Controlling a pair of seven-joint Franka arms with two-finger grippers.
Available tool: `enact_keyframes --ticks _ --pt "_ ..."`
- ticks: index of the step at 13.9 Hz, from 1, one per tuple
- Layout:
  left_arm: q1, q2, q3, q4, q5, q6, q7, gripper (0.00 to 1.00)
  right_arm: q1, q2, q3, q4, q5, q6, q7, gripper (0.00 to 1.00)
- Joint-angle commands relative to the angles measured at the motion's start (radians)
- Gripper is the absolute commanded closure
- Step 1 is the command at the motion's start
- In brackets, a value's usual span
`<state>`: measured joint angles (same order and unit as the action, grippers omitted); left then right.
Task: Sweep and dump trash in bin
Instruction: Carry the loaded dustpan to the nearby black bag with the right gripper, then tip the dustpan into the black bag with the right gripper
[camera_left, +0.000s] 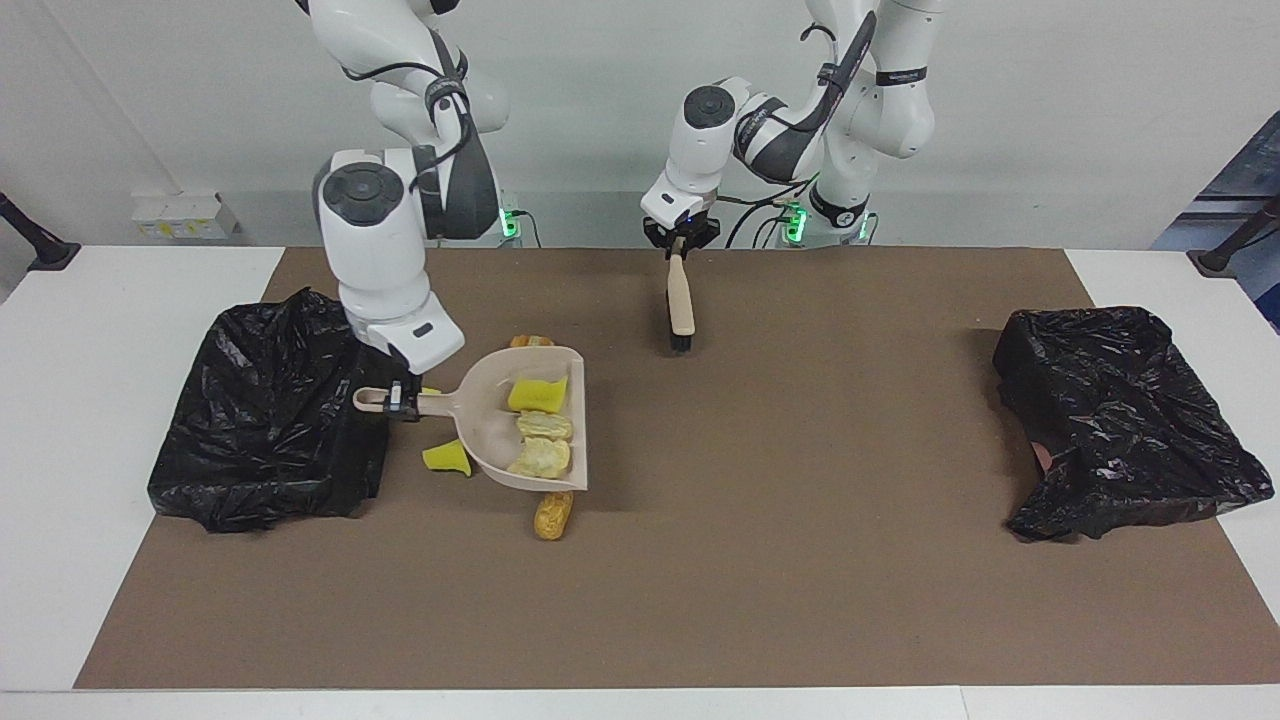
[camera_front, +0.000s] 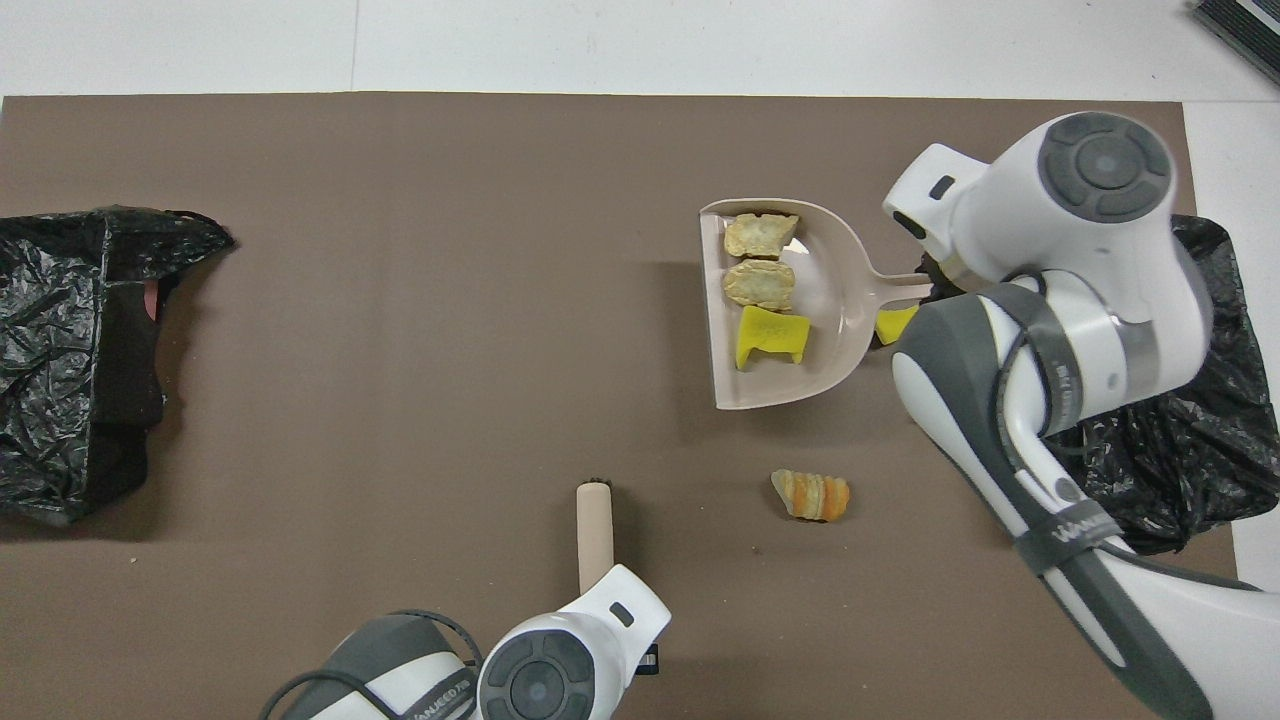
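The bench (camera_left: 130, 300) is white and a wide brown mat (camera_left: 800, 450) covers most of it; a pale wall closes the room at the top of the facing view. In the lowest quarter of that view the mat is bare, open room up to its edge.

At centre left, a golden-brown lump (camera_left: 553, 514) lies just below the beige dustpan (camera_left: 525, 425). The dustpan carries a yellow sponge chunk (camera_left: 538, 394) and two pale bread lumps (camera_left: 543, 442). A yellow, green-backed chunk (camera_left: 447, 458) lies on the mat under its handle.

The right hand (camera_left: 398, 398), bent steeply down, grips the dustpan handle beside a black bin (camera_left: 265, 420). A second black bin (camera_left: 1120, 420) sits at centre right.

At top centre the left hand (camera_left: 680, 238) clamps the brush (camera_left: 681, 308), bristles downward.
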<state>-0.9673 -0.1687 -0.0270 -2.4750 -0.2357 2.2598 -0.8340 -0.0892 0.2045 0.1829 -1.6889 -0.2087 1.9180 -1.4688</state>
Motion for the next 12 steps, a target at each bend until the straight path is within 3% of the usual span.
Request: enact_keyframes --ticks 1,3,4,7,12 --pt "-0.016 -0.012 0.013 -0.021 0.019 0.03 -0.111 1.0 -0.121 -0.083 0.012 -0.025 0.04 -0.04 -0.14 1.0" --pt "-0.005 -0.012 0.013 -0.022 0.019 0.026 -0.119 0.85 -0.209 -0.103 0.01 -0.026 0.04 -0.063 -0.235 1.0" --pt "-0.002 -0.012 0.013 -0.021 0.019 0.014 -0.122 0.01 -0.255 -0.105 0.01 -0.028 0.04 -0.062 -0.289 1.0" --pt "0.033 0.012 0.019 0.011 0.019 0.001 -0.11 0.0 -0.352 -0.12 0.003 -0.047 -0.003 -0.037 -0.375 1.0" --pt "0.214 0.024 0.021 0.062 0.021 -0.014 -0.071 0.0 -0.426 -0.189 0.001 -0.195 -0.277 0.185 -0.343 1.0"
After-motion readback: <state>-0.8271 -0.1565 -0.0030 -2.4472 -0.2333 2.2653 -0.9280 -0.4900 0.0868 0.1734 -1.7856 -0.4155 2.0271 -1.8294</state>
